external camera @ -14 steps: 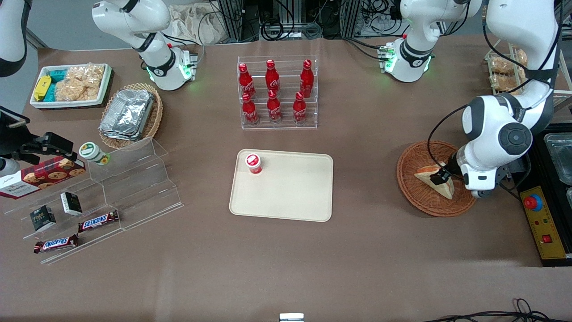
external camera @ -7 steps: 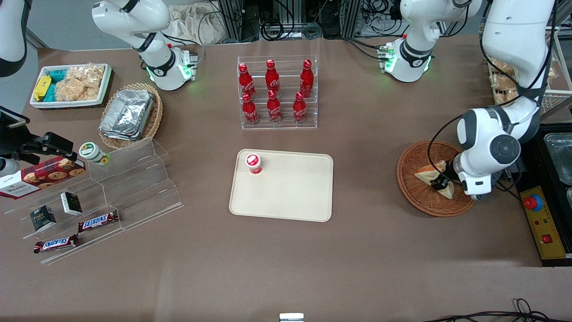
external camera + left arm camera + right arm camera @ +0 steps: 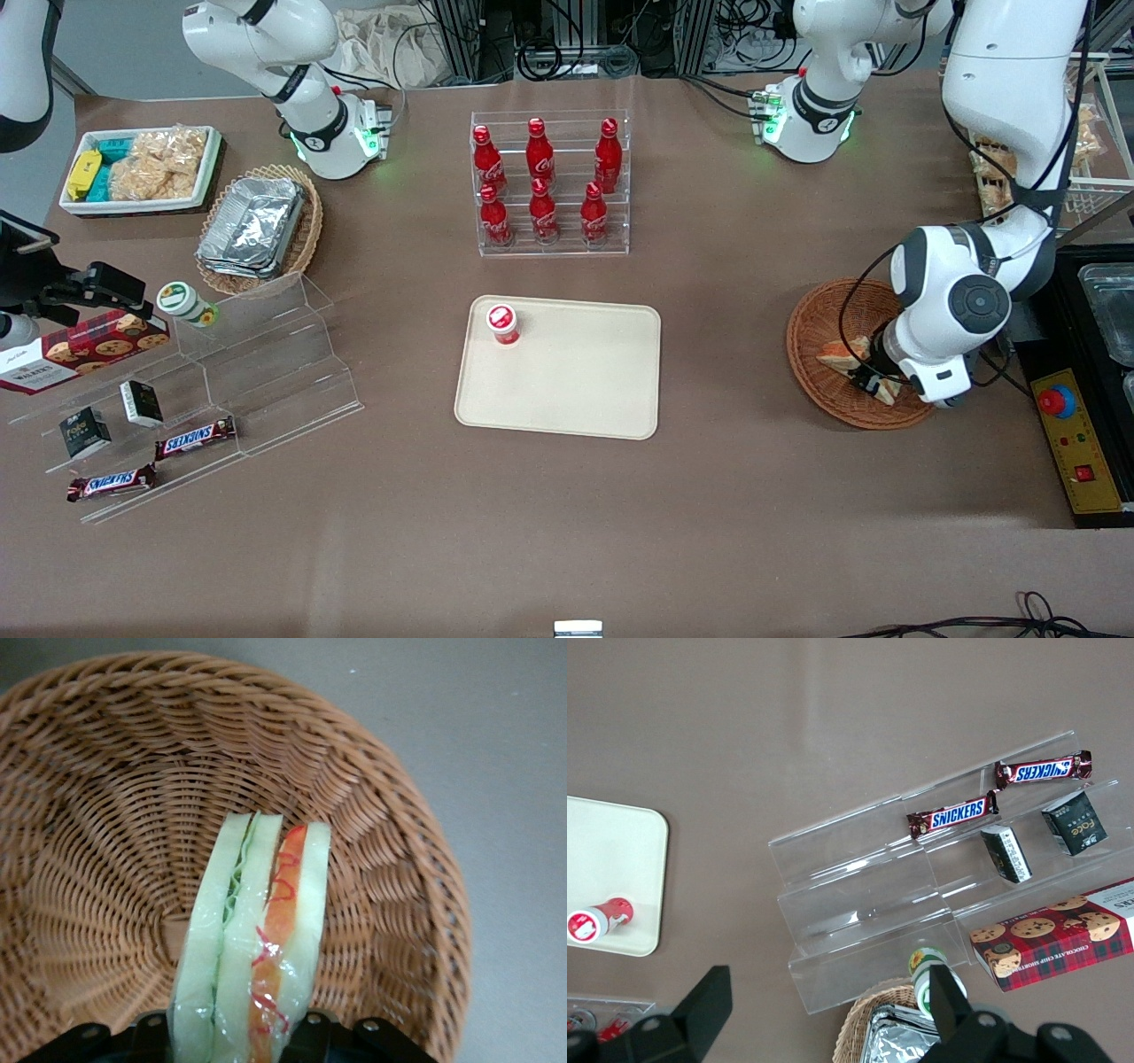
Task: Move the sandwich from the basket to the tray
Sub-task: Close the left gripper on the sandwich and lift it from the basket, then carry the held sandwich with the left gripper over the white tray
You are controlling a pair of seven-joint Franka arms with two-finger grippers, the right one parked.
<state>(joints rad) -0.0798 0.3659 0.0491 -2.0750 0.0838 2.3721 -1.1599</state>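
Observation:
The sandwich (image 3: 835,356), a white bread wedge with orange-red and green filling, stands on edge inside the round reddish-brown basket (image 3: 819,310). My left gripper (image 3: 873,379) is shut on it. In the left wrist view the sandwich (image 3: 257,939) sits between the black fingers (image 3: 321,1029) of the gripper (image 3: 237,1038), over the basket's woven floor (image 3: 106,833). I cannot tell whether it still touches the basket. The cream-beige tray (image 3: 585,381) lies at the table's middle, toward the parked arm's end from the basket.
A small red-capped bottle (image 3: 502,323) stands on the tray's corner. A rack of red cola bottles (image 3: 549,186) is farther from the front camera. A control box with a red button (image 3: 1074,434) lies beside the basket. A clear stepped shelf with snacks (image 3: 204,372) is toward the parked arm's end.
The left wrist has moved down into the basket. The sandwich went from standing on edge under the gripper to being gripped.

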